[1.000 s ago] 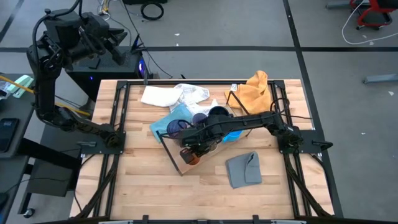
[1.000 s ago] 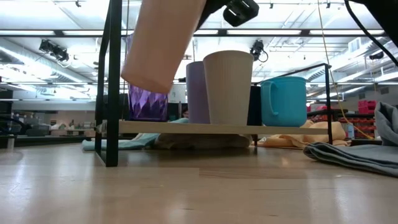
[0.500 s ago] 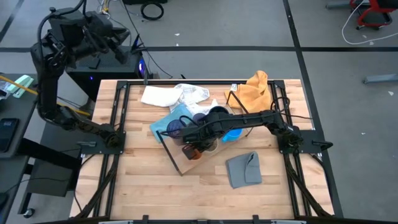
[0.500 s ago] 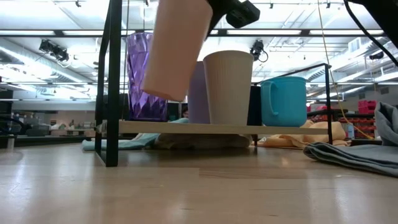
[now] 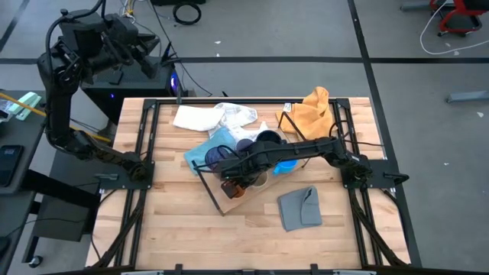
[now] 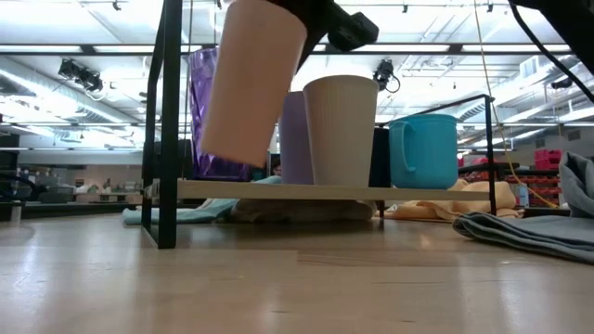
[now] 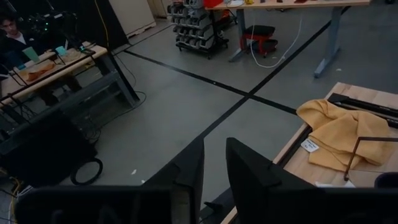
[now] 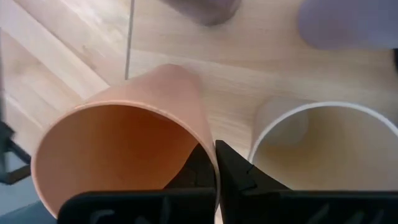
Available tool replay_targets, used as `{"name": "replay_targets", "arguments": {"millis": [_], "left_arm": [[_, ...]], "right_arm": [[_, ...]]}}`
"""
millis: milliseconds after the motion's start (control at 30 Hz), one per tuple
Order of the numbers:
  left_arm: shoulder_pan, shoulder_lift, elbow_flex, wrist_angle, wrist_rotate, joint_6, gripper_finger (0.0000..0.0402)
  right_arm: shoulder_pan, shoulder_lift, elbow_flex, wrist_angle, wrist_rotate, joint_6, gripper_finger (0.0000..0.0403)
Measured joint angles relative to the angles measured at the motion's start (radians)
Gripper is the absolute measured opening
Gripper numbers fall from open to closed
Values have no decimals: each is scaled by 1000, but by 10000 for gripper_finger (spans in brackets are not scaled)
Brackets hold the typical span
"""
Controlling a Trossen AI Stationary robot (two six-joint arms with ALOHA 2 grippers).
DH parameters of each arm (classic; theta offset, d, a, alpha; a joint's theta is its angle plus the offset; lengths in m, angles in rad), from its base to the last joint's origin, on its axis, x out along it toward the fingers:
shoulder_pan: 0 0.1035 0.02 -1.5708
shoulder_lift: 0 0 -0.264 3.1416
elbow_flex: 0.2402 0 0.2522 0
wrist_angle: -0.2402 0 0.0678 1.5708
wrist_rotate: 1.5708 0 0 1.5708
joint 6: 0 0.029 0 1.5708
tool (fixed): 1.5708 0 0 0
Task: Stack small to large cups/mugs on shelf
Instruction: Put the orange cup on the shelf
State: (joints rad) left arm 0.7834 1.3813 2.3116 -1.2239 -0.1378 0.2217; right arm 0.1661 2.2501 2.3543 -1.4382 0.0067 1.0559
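Right gripper (image 8: 214, 163) pinches the tilted orange plastic cup's (image 6: 251, 83) rim beside the beige cup (image 6: 341, 130); cup now lower, hiding more of the purple tumbler (image 6: 206, 102).

The slatted wooden tabletop (image 5: 176, 229) carries the shelf (image 6: 278, 190), a grey cloth square (image 5: 299, 208), an orange cloth (image 5: 313, 111) and a white cloth (image 5: 200, 117). On the shelf board stand a dark purple tumbler (image 6: 206, 111), lavender cup (image 6: 293, 139), beige cup (image 6: 342, 130) and bright blue mug (image 6: 425, 150).

High view straight down, low view level and close, both showing shelf (image 5: 229, 200), wrist views perhaps closest
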Motion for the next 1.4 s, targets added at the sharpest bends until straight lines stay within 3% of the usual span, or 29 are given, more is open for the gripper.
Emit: {"name": "replay_targets", "arguments": {"millis": [567,1400], "left_arm": [[0,0,0,0,0,1,77],[0,0,0,-7,0,1,69]], "right_arm": [[0,17,0,-11,38,-4,0],[0,16,0,50,-9,-44,28]]}}
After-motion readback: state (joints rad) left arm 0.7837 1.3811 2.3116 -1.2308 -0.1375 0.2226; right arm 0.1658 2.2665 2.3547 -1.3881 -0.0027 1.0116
